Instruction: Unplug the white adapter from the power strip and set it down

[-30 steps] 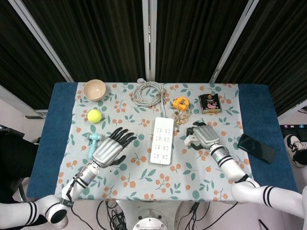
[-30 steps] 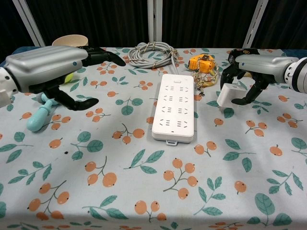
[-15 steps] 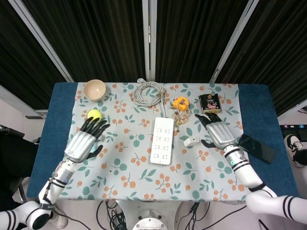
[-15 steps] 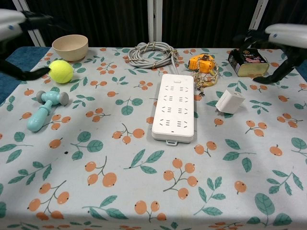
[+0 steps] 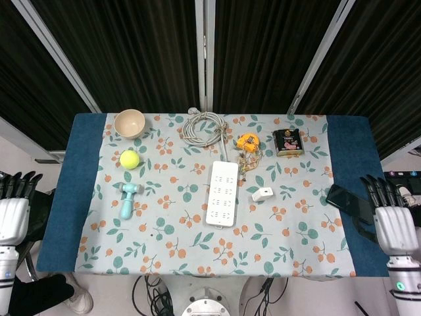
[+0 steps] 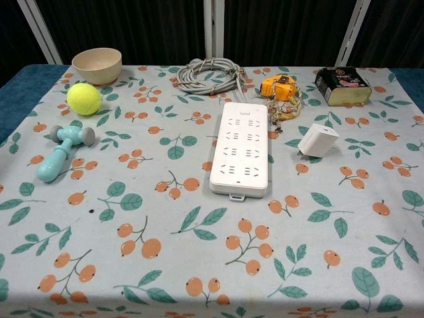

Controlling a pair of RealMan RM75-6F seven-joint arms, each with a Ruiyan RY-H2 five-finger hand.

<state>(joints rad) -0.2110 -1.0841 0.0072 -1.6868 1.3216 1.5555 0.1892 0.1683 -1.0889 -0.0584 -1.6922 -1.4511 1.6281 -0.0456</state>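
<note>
The white adapter [image 5: 262,194] [image 6: 318,140] lies loose on the floral cloth, just right of the white power strip [image 5: 223,193] [image 6: 242,148], with a small gap between them. Nothing is plugged into the strip's sockets. My left hand [image 5: 13,210] hangs off the table's left edge, fingers straight and apart, holding nothing. My right hand [image 5: 391,220] is off the table's right edge, fingers likewise spread and empty. Neither hand shows in the chest view.
The strip's grey coiled cable [image 5: 204,126] lies at the back, with an orange tape measure [image 5: 248,141] and a dark tin [image 5: 287,141] beside it. A bowl [image 5: 129,122], a yellow ball [image 5: 129,158] and a teal tool [image 5: 127,198] sit left. A black phone [image 5: 350,203] lies by the right edge.
The right hand let go of the adapter, which now lies beside the strip. Both hands then pulled back off the table to its left and right sides.
</note>
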